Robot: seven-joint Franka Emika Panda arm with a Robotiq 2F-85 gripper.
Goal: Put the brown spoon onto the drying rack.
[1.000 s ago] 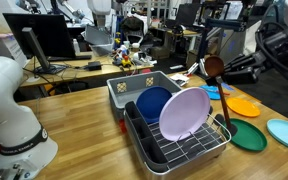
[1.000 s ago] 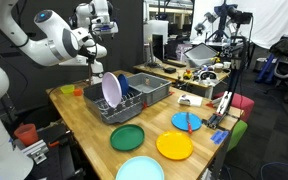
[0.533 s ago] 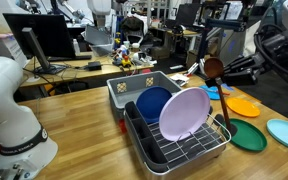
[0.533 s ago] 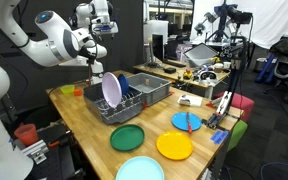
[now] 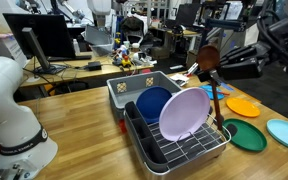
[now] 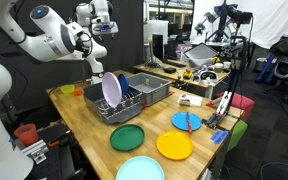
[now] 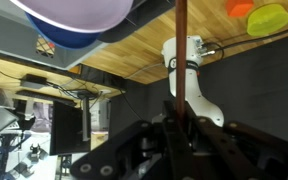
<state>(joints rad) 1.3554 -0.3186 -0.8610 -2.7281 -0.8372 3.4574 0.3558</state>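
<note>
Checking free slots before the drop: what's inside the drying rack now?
The drying rack holds a lavender plate upright and a dark blue plate behind it. The plates cover the slots behind them. The brown spoon is not in it yet.

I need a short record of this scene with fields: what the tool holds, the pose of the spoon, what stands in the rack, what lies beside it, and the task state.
tool: shut on the brown spoon, near its bowl
spoon pose: roughly upright, bowl up, handle pointing down at a corner of the drying rack; contact cannot be told
rack contents: lavender plate and blue plate, both upright
beside the rack: grey bin, green plate, orange plate
task state: spoon not yet on the rack
</note>
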